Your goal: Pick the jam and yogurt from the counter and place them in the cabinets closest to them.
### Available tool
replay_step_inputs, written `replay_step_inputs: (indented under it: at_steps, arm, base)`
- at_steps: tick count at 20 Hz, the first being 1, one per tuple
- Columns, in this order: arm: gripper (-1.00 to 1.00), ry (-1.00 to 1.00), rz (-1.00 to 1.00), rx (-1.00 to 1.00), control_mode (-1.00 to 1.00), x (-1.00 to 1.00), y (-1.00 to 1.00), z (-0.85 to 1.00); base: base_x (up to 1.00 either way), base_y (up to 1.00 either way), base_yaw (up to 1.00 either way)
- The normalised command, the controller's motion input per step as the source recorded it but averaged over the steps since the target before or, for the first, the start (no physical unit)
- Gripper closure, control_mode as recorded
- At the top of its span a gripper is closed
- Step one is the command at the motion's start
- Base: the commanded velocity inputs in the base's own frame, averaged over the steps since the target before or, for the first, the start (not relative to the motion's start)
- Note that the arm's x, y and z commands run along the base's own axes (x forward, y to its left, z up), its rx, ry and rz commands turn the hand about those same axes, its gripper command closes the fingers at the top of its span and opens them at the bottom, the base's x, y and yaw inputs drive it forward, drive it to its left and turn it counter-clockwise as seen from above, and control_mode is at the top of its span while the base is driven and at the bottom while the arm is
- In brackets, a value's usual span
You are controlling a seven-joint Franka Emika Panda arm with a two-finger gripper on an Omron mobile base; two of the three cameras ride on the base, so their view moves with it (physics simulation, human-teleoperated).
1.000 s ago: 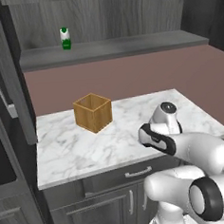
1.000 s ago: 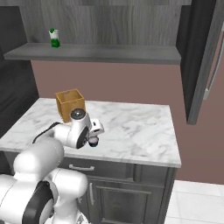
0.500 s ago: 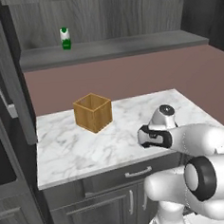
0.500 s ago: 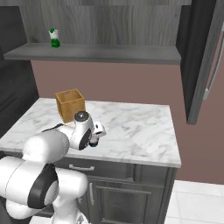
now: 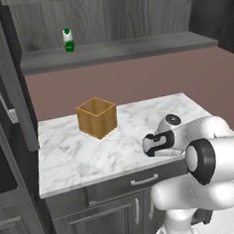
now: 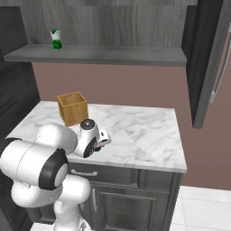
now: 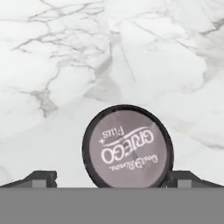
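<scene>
Low in the hand view, between the two dark finger tips point(image 7: 43, 178), a round grey lid printed with "GRIEGO" is seen from above: the yogurt point(image 7: 127, 146), standing on the white veined counter point(image 7: 61, 65). The gripper point(image 7: 116, 180) is spread wide, one tip at the lower left and one at the lower right of the frame, with the yogurt between them and not clamped; whether either tip touches it cannot be told.

From the left base view, the arm is seen bent low over the front of the counter point(image 5: 77, 157), at the lower right of the frame, the hand pointed down at the marble. A wooden box point(image 5: 96, 117) is set on the counter left of centre, open at the top, well apart from the hand. At the upper left, a small green and white bottle point(image 5: 68, 40) is seen upright on the grey shelf point(image 5: 133, 49) of the cabinets point(image 5: 106, 13).
</scene>
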Motion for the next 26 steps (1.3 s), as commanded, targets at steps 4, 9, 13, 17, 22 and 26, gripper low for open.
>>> replay_step_inputs:
  at_steps: [4,9,13,17,22,26]
  arm:
    - [-1.00,-0.05,0.00,0.00,-1.00,0.04,0.02,-0.37]
    - [-1.00,-0.02,0.00,0.00,-1.00,0.10,0.03,-0.15]
    - [-1.00,-0.01,0.00,0.00,-1.00,0.04,0.00,-0.08]
    - [1.00,0.00,-0.01,0.00,-1.00,0.05,0.07,-0.06]
    - [1.00,-0.01,-0.04,0.00,-1.00,-0.01,0.00,0.15]
    - [1.00,-0.13,-0.08,0.00,-1.00,-0.08,0.00,0.52]
  base:
    - [0.00,0.00,0.00]
    - [0.00,0.00,0.00]
    - [0.00,0.00,0.00]
    - [0.00,0.00,0.00]
    - [0.00,0.00,0.00]
    - [0.00,0.00,0.00]
